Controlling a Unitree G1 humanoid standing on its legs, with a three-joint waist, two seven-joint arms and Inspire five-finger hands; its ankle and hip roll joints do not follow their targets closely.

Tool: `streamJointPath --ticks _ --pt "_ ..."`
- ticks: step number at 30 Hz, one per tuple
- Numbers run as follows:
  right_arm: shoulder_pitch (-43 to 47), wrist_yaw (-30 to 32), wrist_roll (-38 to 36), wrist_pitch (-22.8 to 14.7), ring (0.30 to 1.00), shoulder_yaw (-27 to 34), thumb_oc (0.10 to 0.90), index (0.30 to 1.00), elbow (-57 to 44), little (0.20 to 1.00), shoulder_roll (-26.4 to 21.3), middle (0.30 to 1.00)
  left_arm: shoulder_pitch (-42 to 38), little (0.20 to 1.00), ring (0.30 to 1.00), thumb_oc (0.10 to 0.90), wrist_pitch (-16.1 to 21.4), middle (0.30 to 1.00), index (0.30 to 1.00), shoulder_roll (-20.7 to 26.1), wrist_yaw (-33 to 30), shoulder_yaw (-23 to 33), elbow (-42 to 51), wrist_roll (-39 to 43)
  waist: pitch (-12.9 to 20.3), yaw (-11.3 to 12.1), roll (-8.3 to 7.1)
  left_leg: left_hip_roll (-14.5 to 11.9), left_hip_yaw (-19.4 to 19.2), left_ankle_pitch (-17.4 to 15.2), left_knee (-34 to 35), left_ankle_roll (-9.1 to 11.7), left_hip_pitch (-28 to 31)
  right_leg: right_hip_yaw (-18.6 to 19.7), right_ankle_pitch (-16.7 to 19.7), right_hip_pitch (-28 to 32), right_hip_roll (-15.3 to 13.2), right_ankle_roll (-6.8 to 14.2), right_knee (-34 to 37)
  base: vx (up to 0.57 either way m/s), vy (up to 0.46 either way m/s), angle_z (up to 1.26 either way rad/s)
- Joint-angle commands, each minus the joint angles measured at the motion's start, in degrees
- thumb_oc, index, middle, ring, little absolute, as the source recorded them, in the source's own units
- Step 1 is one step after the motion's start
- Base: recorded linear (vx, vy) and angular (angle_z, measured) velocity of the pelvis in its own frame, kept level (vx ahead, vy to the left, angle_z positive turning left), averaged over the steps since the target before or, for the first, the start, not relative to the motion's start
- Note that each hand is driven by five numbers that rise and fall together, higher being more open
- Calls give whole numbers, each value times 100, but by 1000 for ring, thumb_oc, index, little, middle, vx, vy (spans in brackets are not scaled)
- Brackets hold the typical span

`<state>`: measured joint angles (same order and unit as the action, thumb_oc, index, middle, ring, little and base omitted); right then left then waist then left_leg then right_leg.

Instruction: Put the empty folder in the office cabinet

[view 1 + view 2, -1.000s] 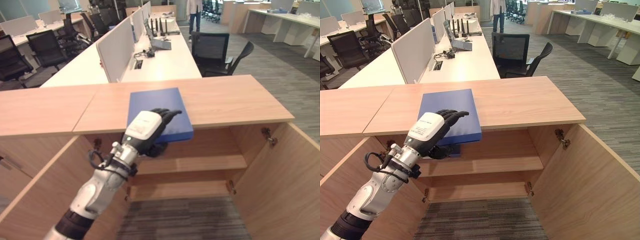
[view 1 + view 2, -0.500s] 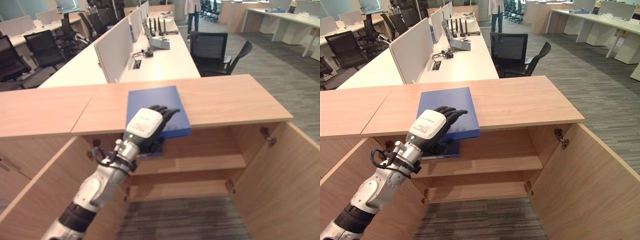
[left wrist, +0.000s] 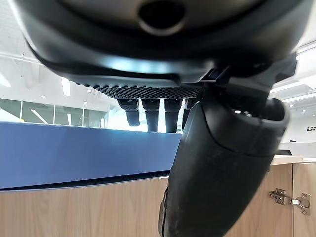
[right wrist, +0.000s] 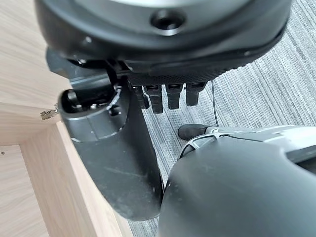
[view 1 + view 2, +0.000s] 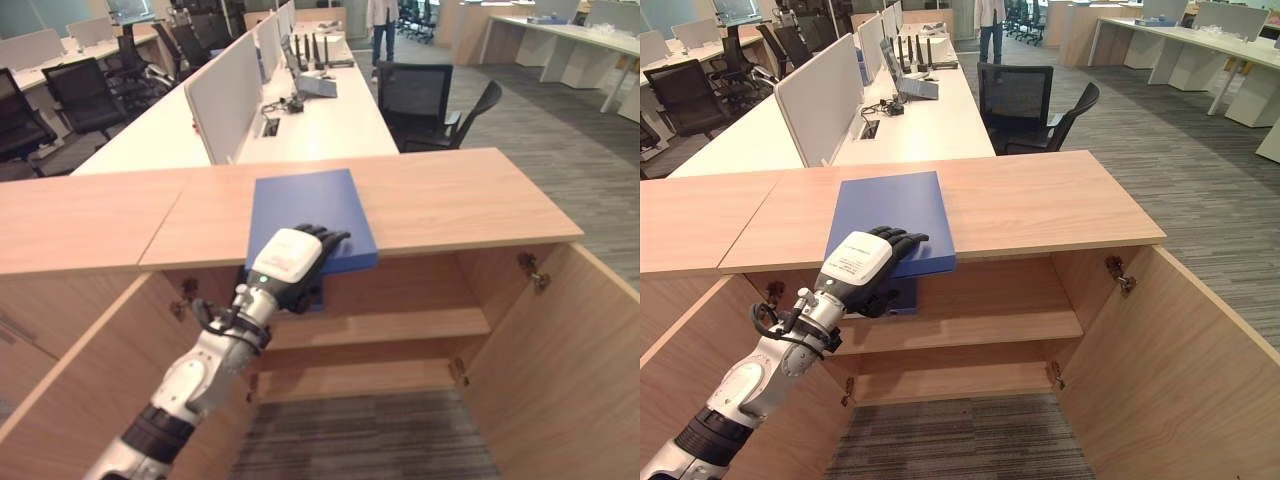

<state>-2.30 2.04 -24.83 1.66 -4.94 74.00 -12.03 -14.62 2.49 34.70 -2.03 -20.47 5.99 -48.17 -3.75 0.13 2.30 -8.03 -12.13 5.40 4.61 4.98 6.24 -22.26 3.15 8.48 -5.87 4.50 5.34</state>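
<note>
You have the left robot hand (image 5: 291, 262) open around the blue folder (image 5: 305, 206), fingers on top and thumb beneath its overhanging near edge at the cabinet top's front edge, long axis running away from you, the open shelf (image 5: 400, 325) directly below.

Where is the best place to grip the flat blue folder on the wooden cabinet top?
Probably the front edge of the flat blue folder, which overhangs the wooden cabinet top. Come from the front, fingers above and thumb beneath, as the left robot hand does.

folder (image 5: 308, 205) on cabinet (image 5: 450, 200) top
</note>
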Motion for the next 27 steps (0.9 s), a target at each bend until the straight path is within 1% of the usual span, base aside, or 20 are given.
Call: streamJointPath --ticks 1,10,18,21,24,27 --pt "131 94 21 21 900 -239 800 900 65 900 4 900 -835 900 900 800 -54 900 900 60 -444 372 124 -176 -14 1 -289 -108 259 -552 39 236 314 226 36 -4 -174 275 -34 0 0 0" --pt "115 101 1 19 900 -243 800 900 76 900 -11 900 -947 900 900 800 -128 900 900 89 -523 403 -6 -292 -2 -9 -293 -105 252 -555 39 236 325 240 24 18 -165 273 -34 0 0 0" --pt "109 105 15 19 900 -238 800 900 71 900 -24 900 -1047 900 900 800 -170 900 900 140 -506 446 12 -237 5 -24 -289 -102 247 -561 39 231 326 250 26 17 -171 278 -34 0 0 0" --pt "99 82 17 20 900 -216 800 900 56 900 -25 900 -978 900 900 800 -138 900 900 177 -384 506 212 -76 -5 -13 -290 -97 253 -557 39 230 323 246 28 9 -168 276 -34 0 0 0" --pt "68 57 36 21 900 -193 800 900 53 900 0 900 -724 900 900 800 -43 900 900 193 -303 692 559 170 -8 19 -294 -87 259 -563 39 227 317 243 30 8 -172 278 -34 0 0 0" --pt "51 41 52 14 900 -198 800 900 42 900 11 900 -555 900 900 800 -18 900 900 198 -284 817 719 281 -6 30 -296 -85 258 -559 39 229 317 243 31 17 -173 278 -34 0 0 0"
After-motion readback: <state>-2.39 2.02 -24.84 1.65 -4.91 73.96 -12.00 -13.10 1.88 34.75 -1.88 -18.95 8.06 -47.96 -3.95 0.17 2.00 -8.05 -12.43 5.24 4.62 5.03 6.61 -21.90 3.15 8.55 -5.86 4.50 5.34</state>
